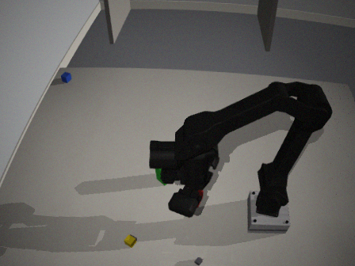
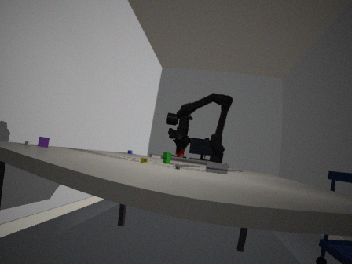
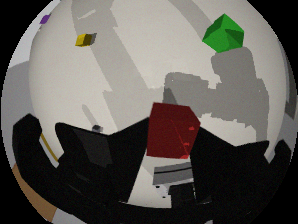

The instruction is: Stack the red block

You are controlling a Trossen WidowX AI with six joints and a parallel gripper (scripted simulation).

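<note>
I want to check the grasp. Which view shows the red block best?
The wrist view: the red block fills the centre, clamped in the gripper. The top view shows only a red sliver beside the gripper; the exterior view shows a small red patch.

A smooth, matt, pale grey finish is shown by the desk (image 1: 119, 119). The red block (image 3: 172, 131) is seen with flat, lightly glossy faces, and the green tower (image 3: 225, 34) beside it looks smooth and evenly coloured. The gripper (image 3: 149, 163) around the red block appears in matt black, like hard plastic.
</note>
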